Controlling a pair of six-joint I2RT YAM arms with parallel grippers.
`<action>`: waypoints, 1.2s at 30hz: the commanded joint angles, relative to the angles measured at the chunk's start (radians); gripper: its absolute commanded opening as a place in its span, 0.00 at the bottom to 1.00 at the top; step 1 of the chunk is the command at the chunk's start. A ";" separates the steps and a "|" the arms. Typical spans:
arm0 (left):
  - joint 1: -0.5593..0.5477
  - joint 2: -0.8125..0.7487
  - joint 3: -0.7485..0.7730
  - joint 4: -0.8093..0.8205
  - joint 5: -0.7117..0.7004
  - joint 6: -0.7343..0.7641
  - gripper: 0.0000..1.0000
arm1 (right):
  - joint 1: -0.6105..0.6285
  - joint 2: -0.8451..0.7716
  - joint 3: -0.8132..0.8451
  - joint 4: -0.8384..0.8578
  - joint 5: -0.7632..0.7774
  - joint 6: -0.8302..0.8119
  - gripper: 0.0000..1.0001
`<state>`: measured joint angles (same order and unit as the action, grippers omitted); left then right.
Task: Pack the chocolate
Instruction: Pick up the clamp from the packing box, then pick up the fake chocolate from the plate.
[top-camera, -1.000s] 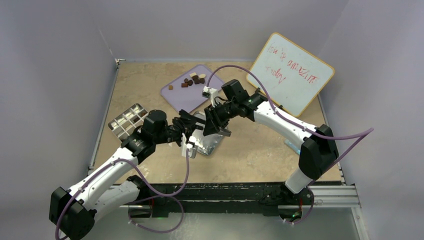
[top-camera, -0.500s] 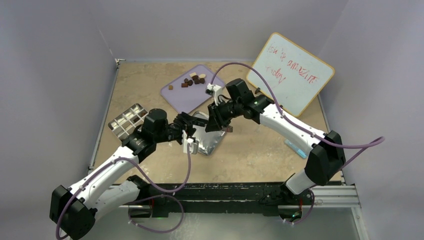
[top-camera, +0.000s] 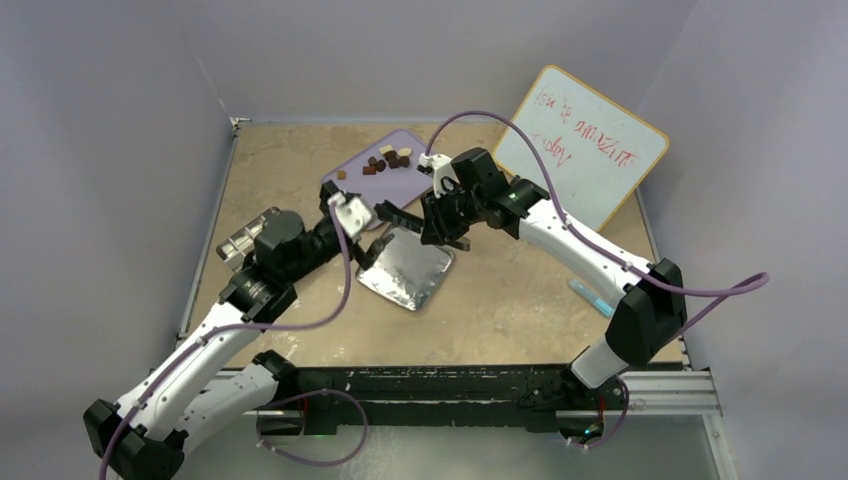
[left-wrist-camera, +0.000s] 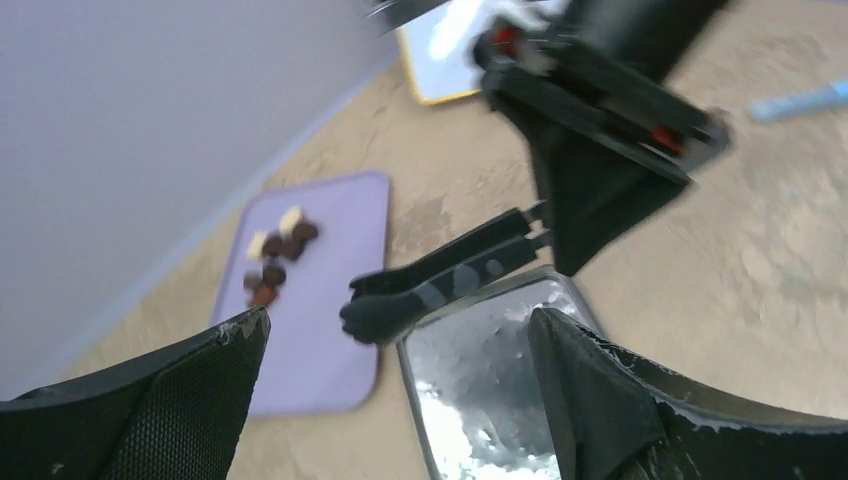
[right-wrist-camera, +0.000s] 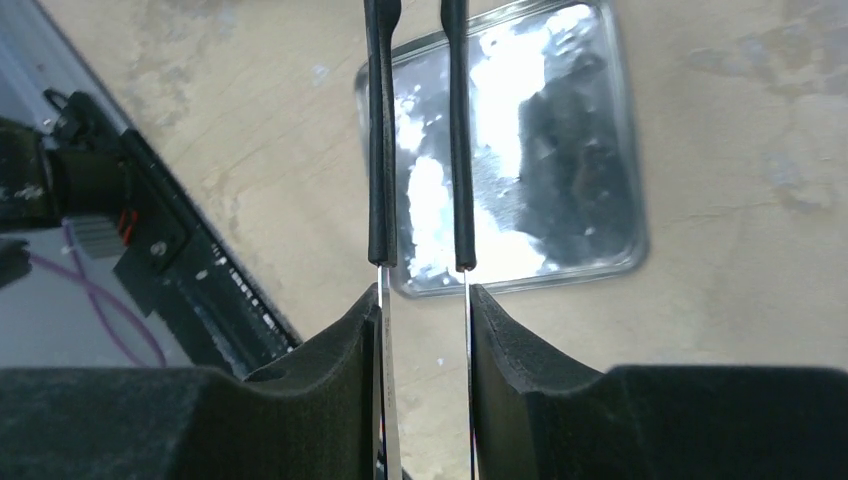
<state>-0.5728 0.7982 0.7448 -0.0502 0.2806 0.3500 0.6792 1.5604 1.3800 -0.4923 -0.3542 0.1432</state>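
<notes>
The chocolate (top-camera: 388, 158) lies as a small cluster of dark, caramel and cream lumps at the far end of the lilac tray (top-camera: 365, 195). The left wrist view shows the same chocolate (left-wrist-camera: 275, 262). My right gripper (top-camera: 441, 222) is shut on a pair of black-tipped metal tongs (right-wrist-camera: 381, 150). The tong tips (top-camera: 392, 213) hang over the far-left corner of the silver foil square (top-camera: 405, 272). My left gripper (top-camera: 347, 208) stands wide open above the tray's near edge, with nothing between its fingers (left-wrist-camera: 170, 400).
A silver compartment mould (top-camera: 238, 247) sits at the left, partly behind my left arm. A whiteboard (top-camera: 583, 145) leans at the back right. A blue pen (top-camera: 590, 296) lies by the right edge. Walls close in the left, back and right.
My left gripper has opened wide and swung up and back-left, away from the foil square. The right gripper with the tongs has shifted slightly back.
</notes>
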 joint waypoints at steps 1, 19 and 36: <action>0.010 0.143 0.161 -0.186 -0.361 -0.432 1.00 | -0.004 0.032 0.117 -0.071 0.186 -0.019 0.35; 0.075 -0.106 0.056 -0.300 -0.510 -0.503 1.00 | -0.021 0.493 0.588 -0.257 0.517 -0.121 0.40; 0.075 -0.249 0.009 -0.280 -0.441 -0.536 0.99 | -0.096 0.774 0.931 -0.267 0.495 -0.177 0.40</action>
<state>-0.5003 0.5480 0.7479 -0.3542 -0.1780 -0.1730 0.5938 2.3268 2.2265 -0.7517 0.1261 0.0101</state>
